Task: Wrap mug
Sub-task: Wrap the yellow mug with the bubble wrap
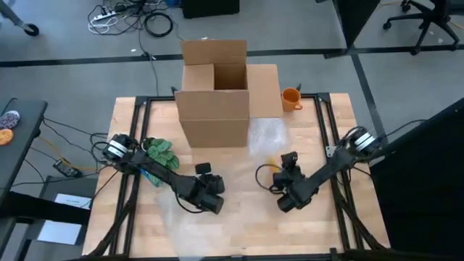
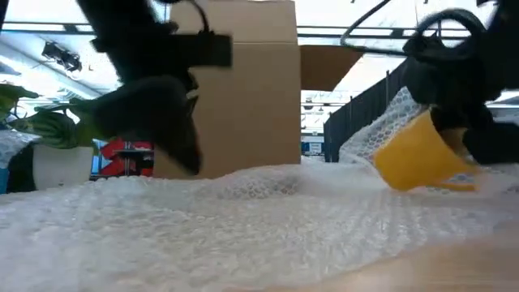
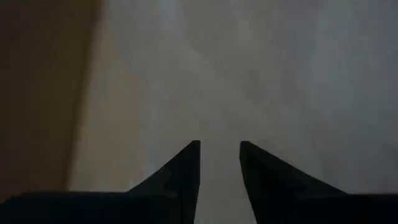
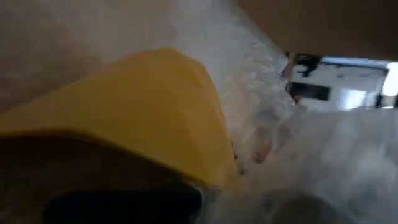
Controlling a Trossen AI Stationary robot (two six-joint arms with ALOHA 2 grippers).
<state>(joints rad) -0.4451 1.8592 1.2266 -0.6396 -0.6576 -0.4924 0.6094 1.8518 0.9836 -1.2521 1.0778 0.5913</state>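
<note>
1. Right gripper (image 2: pixel 454 130) — I hold the yellow mug (image 2: pixel 418 154) clamped, tilted, just above the bubble wrap (image 2: pixel 243 219).
2. Left gripper (image 3: pixel 219 165) — fingers slightly apart, empty, over wrap.
3. I'd set the mug down mid-sheet, gently.

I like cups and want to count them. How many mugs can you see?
2. A yellow mug hangs tilted in the right claw above the bubble wrap. An orange mug stands by the cardboard box at the table's far edge. The box may hide more.

place: lab or workshop
floor: grey, with loose cables (image 1: pixel 148 22) and a power strip (image 1: pixel 104 14)
seating: office chair (image 1: pixel 420 22)
</note>
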